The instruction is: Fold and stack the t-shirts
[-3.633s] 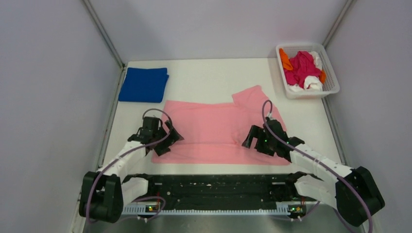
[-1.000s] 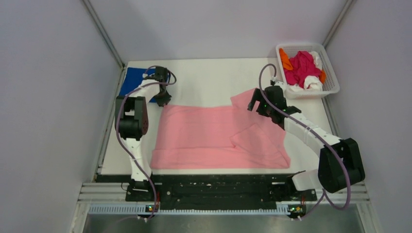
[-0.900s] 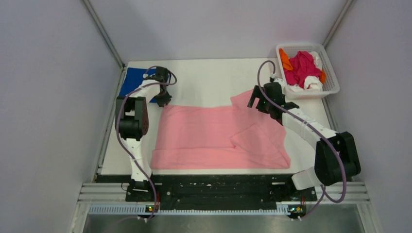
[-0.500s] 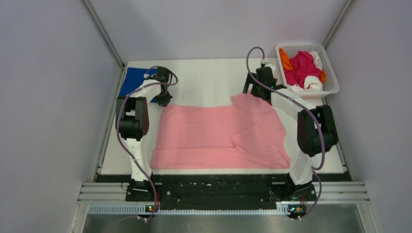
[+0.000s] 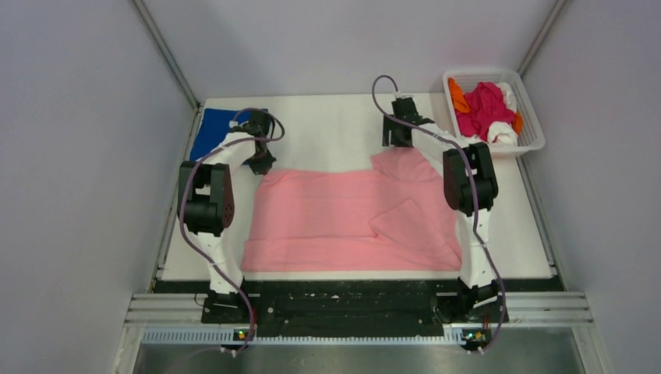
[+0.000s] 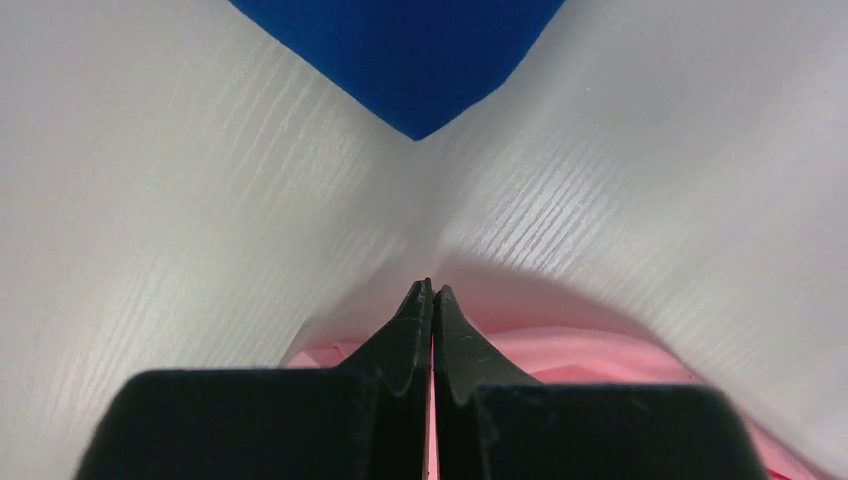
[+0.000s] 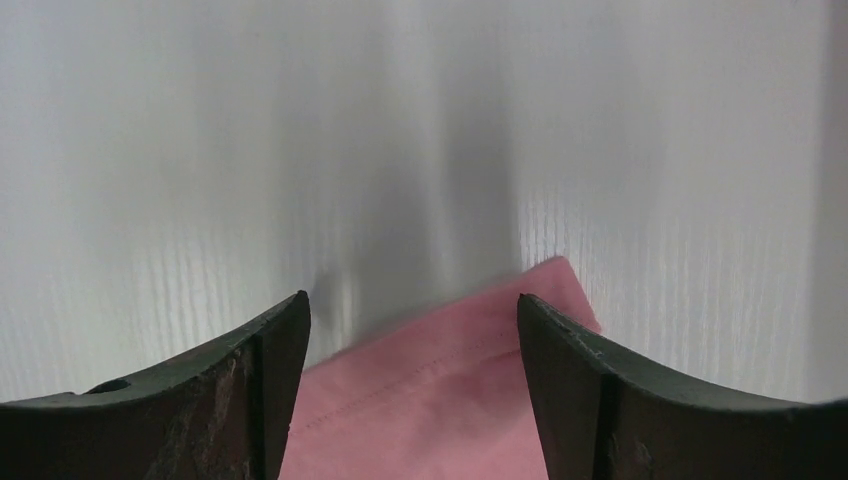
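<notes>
A light pink t-shirt (image 5: 343, 218) lies spread across the middle of the table, with one flap folded over near its right side. My left gripper (image 5: 262, 162) sits at the shirt's far left corner. In the left wrist view this gripper (image 6: 432, 290) is shut, with a sliver of pink fabric (image 6: 600, 350) pinched between the jaws. My right gripper (image 5: 396, 140) hovers over the far right sleeve. Seen from the right wrist, it (image 7: 411, 297) stands open, and the sleeve's stitched hem (image 7: 440, 400) lies between the fingers. A folded royal blue t-shirt (image 5: 212, 134) rests at the back left.
A white lattice basket (image 5: 538, 132) at the back right holds magenta, orange and white shirts (image 5: 483, 109). Grey walls close in the table on the left, right and back. The blue shirt's corner (image 6: 410, 60) lies just beyond the left fingers.
The right arm has swung away from me, to the pink sleeve's far edge, its jaws narrowing a little. The left gripper has shut on the pink shirt's far left corner.
</notes>
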